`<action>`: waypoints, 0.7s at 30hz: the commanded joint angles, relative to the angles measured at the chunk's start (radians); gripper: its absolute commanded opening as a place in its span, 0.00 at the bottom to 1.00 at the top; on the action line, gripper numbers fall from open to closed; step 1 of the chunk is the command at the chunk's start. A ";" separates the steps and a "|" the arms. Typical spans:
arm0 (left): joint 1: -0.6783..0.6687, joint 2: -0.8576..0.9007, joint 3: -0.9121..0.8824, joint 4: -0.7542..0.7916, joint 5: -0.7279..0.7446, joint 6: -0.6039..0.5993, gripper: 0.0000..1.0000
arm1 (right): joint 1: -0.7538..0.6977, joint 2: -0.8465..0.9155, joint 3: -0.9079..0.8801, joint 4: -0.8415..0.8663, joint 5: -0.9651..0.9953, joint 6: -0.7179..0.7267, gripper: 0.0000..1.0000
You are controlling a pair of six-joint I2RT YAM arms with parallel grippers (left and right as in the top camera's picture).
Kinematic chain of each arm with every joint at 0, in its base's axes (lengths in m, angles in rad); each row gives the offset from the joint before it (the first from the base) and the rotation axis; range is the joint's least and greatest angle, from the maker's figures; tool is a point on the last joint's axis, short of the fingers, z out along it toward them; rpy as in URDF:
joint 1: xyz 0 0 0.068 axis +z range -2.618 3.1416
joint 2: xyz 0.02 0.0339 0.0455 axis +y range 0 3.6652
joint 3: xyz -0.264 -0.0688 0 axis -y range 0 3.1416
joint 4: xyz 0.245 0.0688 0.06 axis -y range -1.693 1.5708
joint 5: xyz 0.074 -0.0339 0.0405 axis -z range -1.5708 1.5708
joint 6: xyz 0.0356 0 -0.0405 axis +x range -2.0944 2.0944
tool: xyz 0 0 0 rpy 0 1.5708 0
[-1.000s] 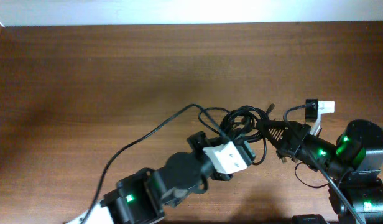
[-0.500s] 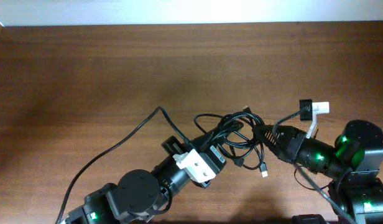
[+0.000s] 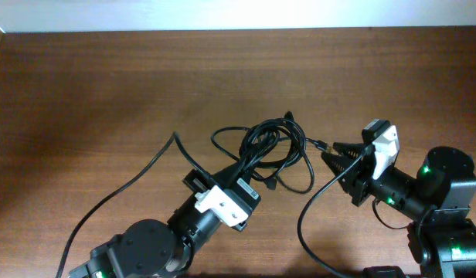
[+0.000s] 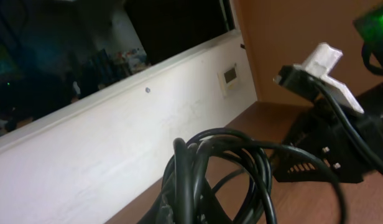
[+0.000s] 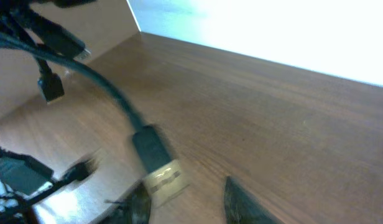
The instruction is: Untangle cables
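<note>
The cables (image 3: 263,147) are a bundle of thin black loops in the middle of the wooden table. My left gripper (image 3: 246,171) is shut on the bundle's lower left side. In the left wrist view the cords (image 4: 198,174) rise out of the jaws. My right gripper (image 3: 333,154) is open, to the right of the bundle. One cord ends in a metal-tipped plug (image 5: 157,167) lying just in front of its left finger. That same cord (image 3: 304,220) runs back left into the bundle. Two more small plugs (image 5: 51,87) hang at the upper left of the right wrist view.
A thicker black wire (image 3: 122,189) runs from the left arm toward the front left. A white wall (image 3: 238,14) borders the far edge of the table (image 3: 107,85). The right arm's base (image 3: 447,185) stands at the right front.
My left gripper has moved up and a little to the left with the bundle. My right gripper has rolled over and opened, and a cord with its plug has come free.
</note>
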 commanded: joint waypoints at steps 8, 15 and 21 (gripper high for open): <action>0.002 -0.008 0.028 -0.266 0.306 0.462 0.00 | -0.006 -0.101 0.084 0.053 -0.252 0.314 0.99; 0.002 -0.008 0.028 -0.265 0.682 0.993 0.00 | -0.006 -0.103 0.084 0.041 -0.360 0.310 0.99; 0.002 -0.008 0.028 -0.145 0.695 1.061 0.00 | -0.005 -0.102 0.084 -0.056 -0.364 0.282 0.84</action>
